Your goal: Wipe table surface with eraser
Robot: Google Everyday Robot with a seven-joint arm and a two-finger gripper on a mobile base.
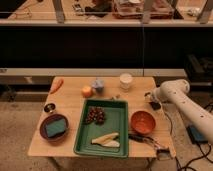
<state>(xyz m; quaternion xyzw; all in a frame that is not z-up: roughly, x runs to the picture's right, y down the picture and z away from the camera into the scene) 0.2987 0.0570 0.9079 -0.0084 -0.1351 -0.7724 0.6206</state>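
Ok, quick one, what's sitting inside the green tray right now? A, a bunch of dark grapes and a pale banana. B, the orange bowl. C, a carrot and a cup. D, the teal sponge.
A: the green tray holds dark grapes and a pale banana; the carrot, cup, orange bowl and teal sponge lie outside it. The gripper is at the table's right edge.

Small dark eraser (155, 105) at right edge of tan table surface (70, 105), just beside claw (150, 97)
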